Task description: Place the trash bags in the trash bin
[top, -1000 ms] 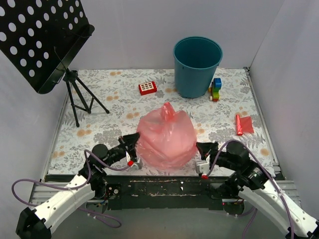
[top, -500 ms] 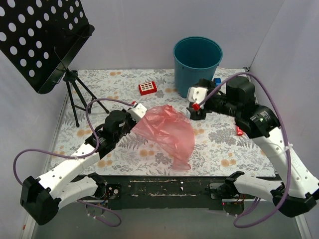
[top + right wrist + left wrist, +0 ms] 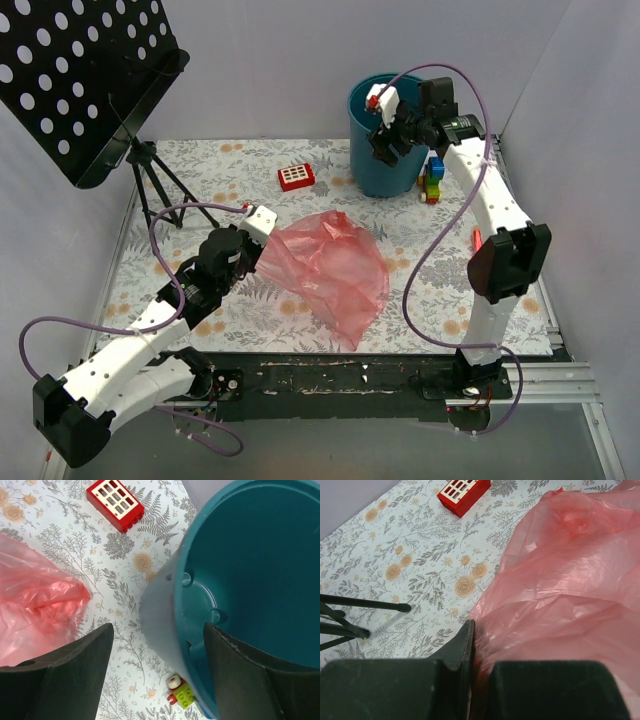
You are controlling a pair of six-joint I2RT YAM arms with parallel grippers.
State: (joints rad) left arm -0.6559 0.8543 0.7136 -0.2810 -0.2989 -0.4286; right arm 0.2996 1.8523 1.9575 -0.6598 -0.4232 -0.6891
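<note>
A translucent red-pink trash bag [image 3: 335,270] lies slack on the table's middle. My left gripper [image 3: 268,240] is shut on its left edge. In the left wrist view the jaws [image 3: 479,650] pinch the film, and the bag [image 3: 570,580] spreads to the right. The teal trash bin [image 3: 395,130] stands at the back right. My right gripper [image 3: 385,148] is open and empty over the bin's near-left rim. In the right wrist view [image 3: 157,645] the bin's wall [image 3: 165,605] stands between the fingers. A second red bag [image 3: 476,238] lies mostly hidden behind the right arm.
A small red block with a white grid [image 3: 296,177] lies left of the bin. Coloured toy bricks [image 3: 432,180] sit at the bin's right foot. A black music stand [image 3: 80,80] on a tripod [image 3: 160,195] stands at the back left. White walls enclose the table.
My right gripper let go of the bag, rose and swung back to the bin's rim. My left gripper dragged the bag's edge back and left. The bag collapsed flat.
</note>
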